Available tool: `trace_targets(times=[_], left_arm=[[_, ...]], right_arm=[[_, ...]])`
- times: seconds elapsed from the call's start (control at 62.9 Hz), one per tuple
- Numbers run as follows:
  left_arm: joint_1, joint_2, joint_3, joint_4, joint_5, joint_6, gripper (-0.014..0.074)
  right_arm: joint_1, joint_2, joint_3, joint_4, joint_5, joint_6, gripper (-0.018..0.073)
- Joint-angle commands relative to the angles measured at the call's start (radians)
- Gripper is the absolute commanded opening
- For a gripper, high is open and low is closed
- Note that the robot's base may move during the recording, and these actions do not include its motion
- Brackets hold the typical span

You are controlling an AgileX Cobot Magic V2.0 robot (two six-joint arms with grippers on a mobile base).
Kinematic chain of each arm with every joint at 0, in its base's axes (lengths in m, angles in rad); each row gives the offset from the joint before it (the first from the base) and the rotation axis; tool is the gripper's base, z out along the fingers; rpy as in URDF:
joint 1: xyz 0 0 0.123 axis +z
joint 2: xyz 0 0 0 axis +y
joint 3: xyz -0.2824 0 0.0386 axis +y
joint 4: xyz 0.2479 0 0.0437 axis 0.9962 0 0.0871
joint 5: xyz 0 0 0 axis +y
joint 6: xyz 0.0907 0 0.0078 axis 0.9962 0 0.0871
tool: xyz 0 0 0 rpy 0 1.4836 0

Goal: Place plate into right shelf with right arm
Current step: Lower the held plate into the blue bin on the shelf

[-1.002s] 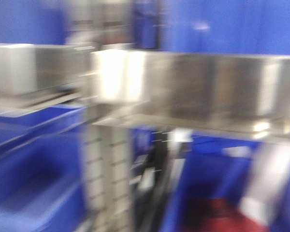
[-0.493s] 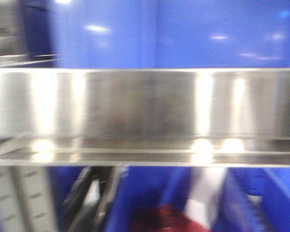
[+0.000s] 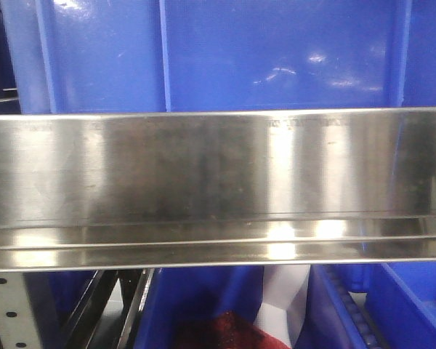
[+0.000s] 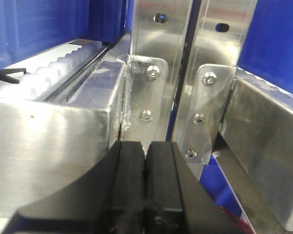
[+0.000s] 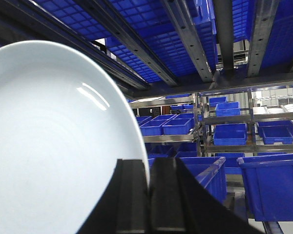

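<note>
The pale blue-white plate (image 5: 49,146) fills the left half of the right wrist view, standing on edge. My right gripper (image 5: 149,168) is shut on its rim, the black fingers (image 5: 132,195) pinching the edge. In the front view a long brushed-steel rail of the right shelf (image 3: 218,182) spans the whole width, close to the camera. The plate and both grippers are out of that view. My left gripper (image 4: 145,148) is shut with nothing between its pads, just in front of bolted steel uprights (image 4: 151,83).
Blue plastic bins (image 3: 276,58) sit above the rail, and more bins (image 5: 273,190) stand on racks in the right wrist view. A white roller track (image 4: 49,78) runs at the left. A perforated grey upright (image 3: 11,309) and something dark red (image 3: 221,331) lie below the rail.
The front view swept sideways past a shelf upright and settled sharp on the steel rail, which now spans the frame. Motion blur is gone.
</note>
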State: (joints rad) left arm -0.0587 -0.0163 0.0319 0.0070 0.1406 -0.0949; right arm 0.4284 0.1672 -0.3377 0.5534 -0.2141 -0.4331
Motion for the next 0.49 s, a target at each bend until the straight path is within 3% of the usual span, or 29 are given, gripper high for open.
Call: trace_targets(times=[0.0,0.477], left_arm=[[-0.002,-0.006,0.009,0.0,-0.09,-0.006,-0.0047],[-0.002,-0.006,0.009,0.0,-0.09,-0.006,-0.0047]], right_arm=[[-0.004,0.015,-0.028,-0.006,-0.084,-0.006,0.0055],[-0.004,0.015,-0.028,-0.006,-0.108,-0.002,0.0055]])
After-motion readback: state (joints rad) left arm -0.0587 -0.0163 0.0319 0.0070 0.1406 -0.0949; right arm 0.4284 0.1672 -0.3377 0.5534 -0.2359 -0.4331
